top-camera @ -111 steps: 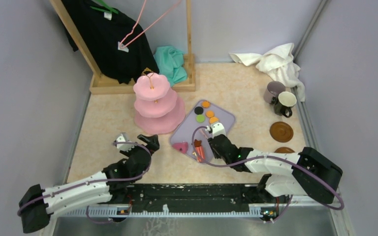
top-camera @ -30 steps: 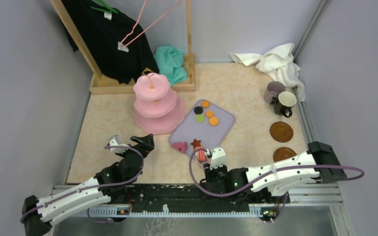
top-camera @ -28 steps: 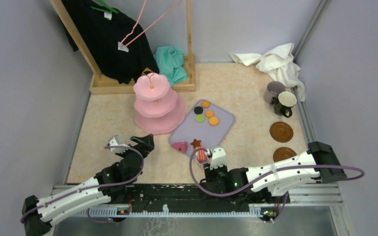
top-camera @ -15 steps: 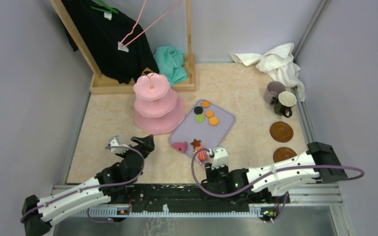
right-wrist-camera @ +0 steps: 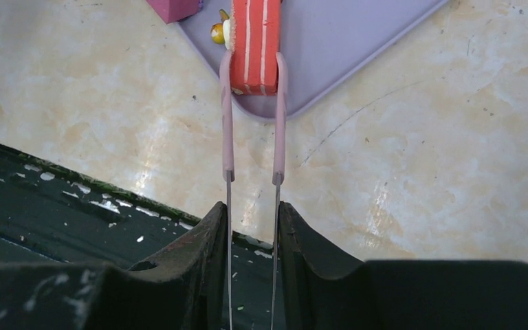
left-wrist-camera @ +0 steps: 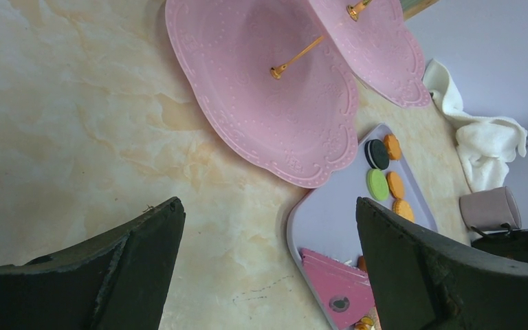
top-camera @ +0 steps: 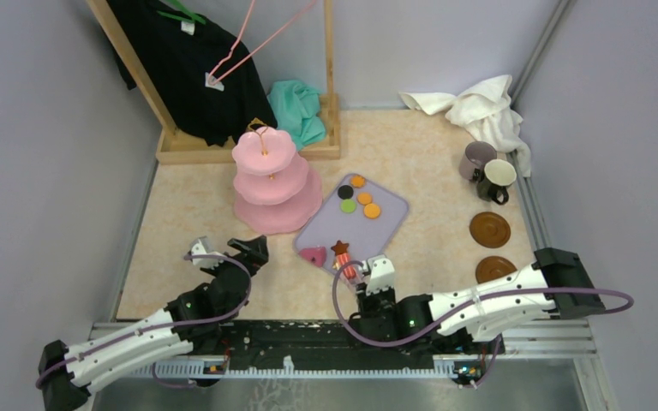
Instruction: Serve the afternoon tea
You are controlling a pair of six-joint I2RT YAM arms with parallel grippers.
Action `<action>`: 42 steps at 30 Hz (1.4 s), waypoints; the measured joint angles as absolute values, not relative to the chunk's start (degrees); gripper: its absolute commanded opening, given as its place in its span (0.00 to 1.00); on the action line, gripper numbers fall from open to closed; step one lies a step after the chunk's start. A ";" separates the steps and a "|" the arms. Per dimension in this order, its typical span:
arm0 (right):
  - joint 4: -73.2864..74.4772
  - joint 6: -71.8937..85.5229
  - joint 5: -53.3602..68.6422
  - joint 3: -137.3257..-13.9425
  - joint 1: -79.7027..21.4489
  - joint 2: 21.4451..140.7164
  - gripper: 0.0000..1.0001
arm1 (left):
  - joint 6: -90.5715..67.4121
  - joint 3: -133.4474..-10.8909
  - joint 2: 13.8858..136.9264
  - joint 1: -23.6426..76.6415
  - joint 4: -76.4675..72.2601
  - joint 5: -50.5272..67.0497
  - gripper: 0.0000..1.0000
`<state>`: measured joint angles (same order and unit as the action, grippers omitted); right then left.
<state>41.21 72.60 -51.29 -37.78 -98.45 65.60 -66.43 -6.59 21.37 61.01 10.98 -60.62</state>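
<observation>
My beige marbled table (top-camera: pixel 428 154) | pink three-tier scalloped stand (top-camera: pixel 270 184) 10 o'clock | flat lilac tray (top-camera: pixel 377 231) centre | mauve mug (top-camera: pixel 477 159), black mug (top-camera: pixel 497 178) 2 o'clock | two brown round saucers (top-camera: pixel 489 229) (top-camera: pixel 494 268) 4 o'clock

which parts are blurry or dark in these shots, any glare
Right wrist view: the tongs and striped cake are sharp, the right claw is a dark, soft mass at the bottom. Left wrist view: the left claw is dim and soft, the pink stand clear. Top view: even light, no harsh glare.
</observation>
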 measured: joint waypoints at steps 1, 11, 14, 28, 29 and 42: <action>40.91 72.34 -51.37 -37.54 -98.45 65.60 0.16 | -66.54 -6.59 21.30 61.01 11.25 -60.64 0.99; 40.34 65.14 -53.12 -39.18 -98.61 66.63 0.07 | -69.93 -8.78 19.94 61.01 18.41 -63.92 0.99; 42.06 63.83 -54.57 -43.03 -99.42 68.90 0.06 | -71.72 -10.07 19.20 61.01 21.47 -66.00 0.99; 43.38 55.83 -59.92 -49.43 -101.62 70.89 0.06 | -79.42 -15.31 18.92 61.04 30.52 -73.47 0.99; 42.70 54.57 -59.96 -49.71 -101.47 70.89 0.06 | -80.07 -15.59 18.98 61.01 30.92 -73.91 0.99; 20.49 33.78 -50.26 -51.11 -88.40 72.16 0.04 | -91.59 -18.83 26.52 61.04 36.49 -77.80 0.99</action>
<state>20.49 33.78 -50.26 -51.11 -88.40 72.16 -91.59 -18.83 26.52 61.04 36.49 -77.80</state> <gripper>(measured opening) 0.288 0.990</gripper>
